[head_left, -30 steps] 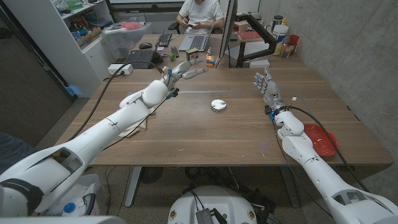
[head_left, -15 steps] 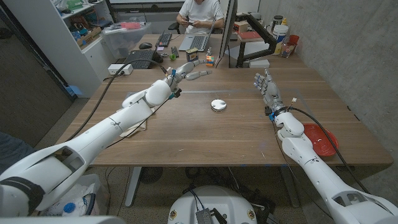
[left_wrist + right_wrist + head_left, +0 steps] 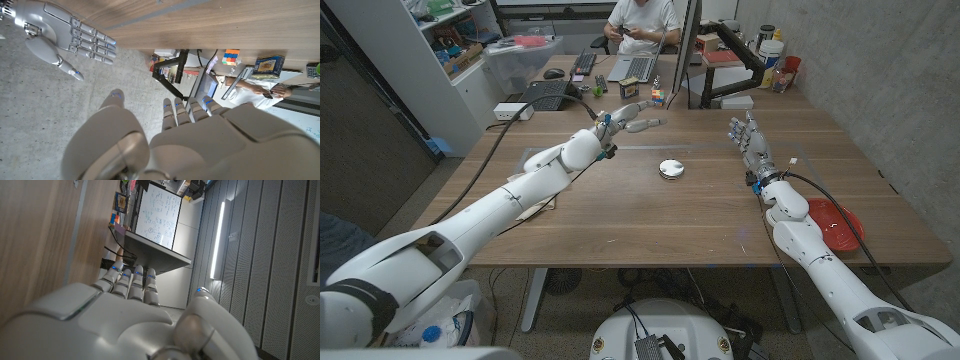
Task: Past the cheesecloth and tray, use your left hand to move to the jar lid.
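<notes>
Lid sits on the table near its middle, a round silvery disc lying alone. I have my left hand up over the middle part of the table, fingers apart and stretched out, holding nothing; it is to the left of the lid and well apart from it. My right hand stands at the right side, fingers apart and pointing to the far edge, also holding nothing. A red tray lies at the near right edge by my right forearm. Cloth shows under my left arm near the left edge.
</notes>
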